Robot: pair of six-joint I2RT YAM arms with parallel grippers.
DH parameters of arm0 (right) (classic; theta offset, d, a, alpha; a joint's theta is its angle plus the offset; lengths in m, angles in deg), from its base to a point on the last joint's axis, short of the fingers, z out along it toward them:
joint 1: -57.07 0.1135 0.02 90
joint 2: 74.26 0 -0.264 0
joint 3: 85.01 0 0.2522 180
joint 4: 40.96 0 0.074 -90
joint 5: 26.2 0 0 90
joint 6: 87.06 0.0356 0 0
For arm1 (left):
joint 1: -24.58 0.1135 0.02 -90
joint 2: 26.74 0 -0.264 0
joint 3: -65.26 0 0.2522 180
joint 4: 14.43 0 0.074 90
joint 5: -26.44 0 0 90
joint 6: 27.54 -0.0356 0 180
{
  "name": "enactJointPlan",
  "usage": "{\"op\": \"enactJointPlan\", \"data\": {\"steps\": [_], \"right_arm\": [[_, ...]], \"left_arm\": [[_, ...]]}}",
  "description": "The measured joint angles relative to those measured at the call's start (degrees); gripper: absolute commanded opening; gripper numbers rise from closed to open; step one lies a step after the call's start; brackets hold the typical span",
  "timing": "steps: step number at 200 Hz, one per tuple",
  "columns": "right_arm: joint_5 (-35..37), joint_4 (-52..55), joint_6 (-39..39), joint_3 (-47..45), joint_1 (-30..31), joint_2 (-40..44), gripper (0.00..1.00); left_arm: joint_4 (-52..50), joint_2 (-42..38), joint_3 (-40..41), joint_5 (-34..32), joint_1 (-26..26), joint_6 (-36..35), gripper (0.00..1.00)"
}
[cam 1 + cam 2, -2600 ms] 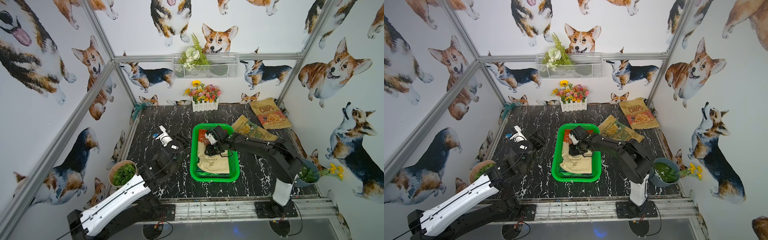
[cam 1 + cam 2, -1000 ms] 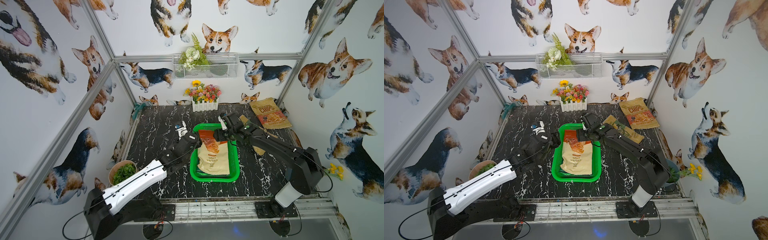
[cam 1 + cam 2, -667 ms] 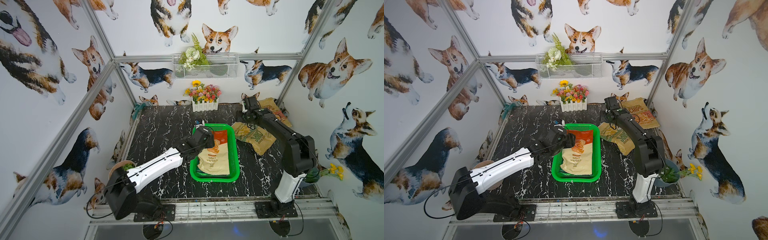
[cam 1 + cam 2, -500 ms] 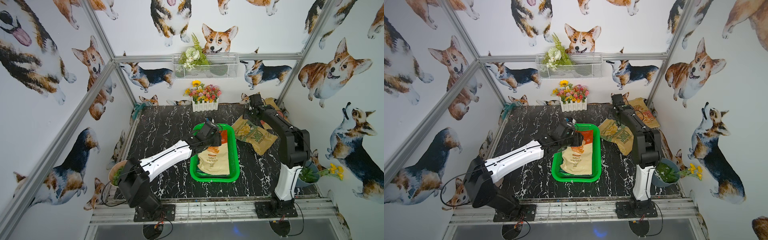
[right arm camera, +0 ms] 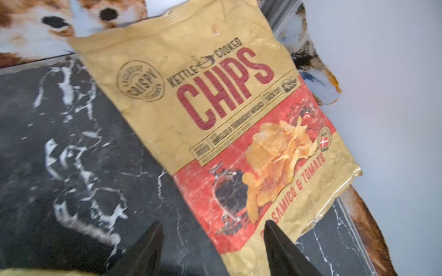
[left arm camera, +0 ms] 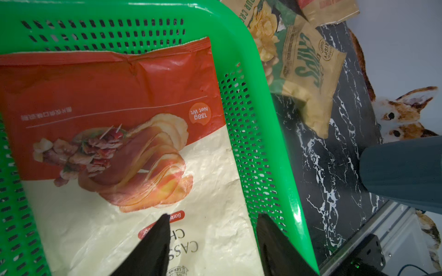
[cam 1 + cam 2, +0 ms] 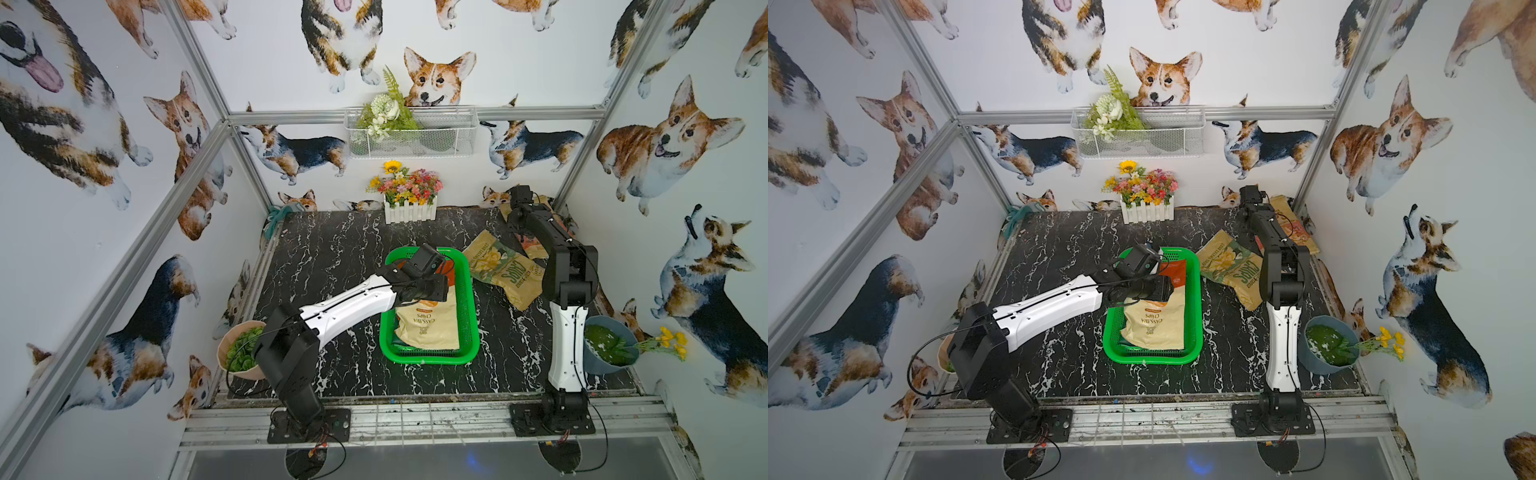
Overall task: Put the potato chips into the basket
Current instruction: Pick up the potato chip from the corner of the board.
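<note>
The green basket (image 7: pixel 430 360) (image 7: pixel 1152 357) (image 6: pixel 251 59) sits mid-table. In it lies a cream and red-orange bag of potato chips (image 7: pixel 428 324) (image 7: pixel 1156 324) (image 6: pixel 119 119), covering whatever lies under it. My left gripper (image 7: pixel 436 291) (image 6: pixel 212 217) hovers open over that bag's right edge, one finger above the bag and one by the basket wall. A kraft bag with green lettering (image 7: pixel 505 270) (image 6: pixel 303 64) lies right of the basket. My right gripper (image 7: pixel 515 216) (image 5: pixel 212 223) is open and empty above the near corner of a red-lettered kraft bag (image 5: pixel 215 107) (image 7: pixel 1296 228) at the back right.
A white picket flower box (image 7: pixel 409 208) stands at the back wall, under a white wire basket (image 7: pixel 409 133). A tan pot of greens (image 7: pixel 241 349) sits front left. A blue-grey pot (image 7: pixel 609 345) (image 6: pixel 401 172) sits front right. The side wall is close to the red-lettered bag.
My left arm has reached from the table's left to over the basket. My right arm has swung from the basket to the back right corner. The cream and red-orange bag now tops the basket.
</note>
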Motion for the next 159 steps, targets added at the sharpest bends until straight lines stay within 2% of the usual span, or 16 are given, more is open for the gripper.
{"op": "enactJointPlan", "data": {"steps": [41, 61, 98, 110, 116, 159], "right_arm": [[-2.3, 0.5, -0.5, 1.6, -1.1, -3.0, 0.68], [-3.1, 0.5, -0.5, 2.6, -1.1, -4.6, 0.64], [-4.0, 1.0, -0.1, 2.6, -1.8, -6.1, 0.28], [-4.3, 0.6, 0.2, 0.8, -1.9, -5.2, 0.11], [-4.6, 0.3, 0.4, -0.5, -1.9, -4.6, 0.00], [-7.8, -2.9, 1.6, -8.0, -2.0, 2.4, 0.00]], "left_arm": [[0.5, 0.0, 1.2, 0.4, 0.0, 0.9, 0.62], [0.8, 0.1, 1.0, 0.4, -0.2, 1.0, 0.62], [0.7, 0.0, 0.8, 0.2, -0.6, 1.0, 0.62], [0.8, -0.5, 1.2, -0.1, -0.7, 1.0, 0.61], [0.8, -0.8, 1.5, -0.2, -0.7, 1.0, 0.62], [1.2, -1.1, 2.4, -1.0, -0.8, 2.1, 0.62]]}}
